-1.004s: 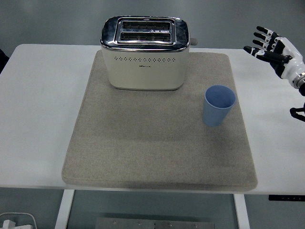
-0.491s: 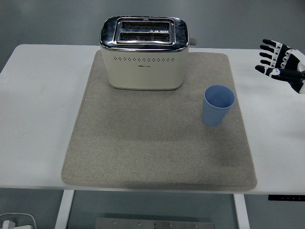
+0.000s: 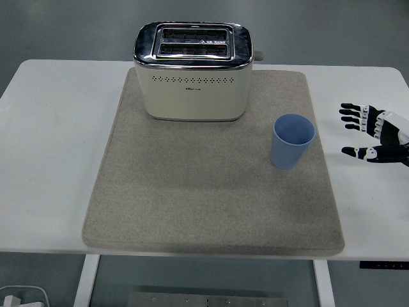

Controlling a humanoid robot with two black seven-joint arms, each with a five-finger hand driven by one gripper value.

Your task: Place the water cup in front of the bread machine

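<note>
A white tabletop [image 3: 51, 128] carries a large beige-grey mat [image 3: 211, 198] that covers most of its middle and reaches almost to the near edge at 6 o'clock. Bare white margins flank the mat at 9 and 3 o'clock.

White table [image 3: 51, 160] on white legs, grey floor [image 3: 307, 25] beyond, even soft light.
</note>
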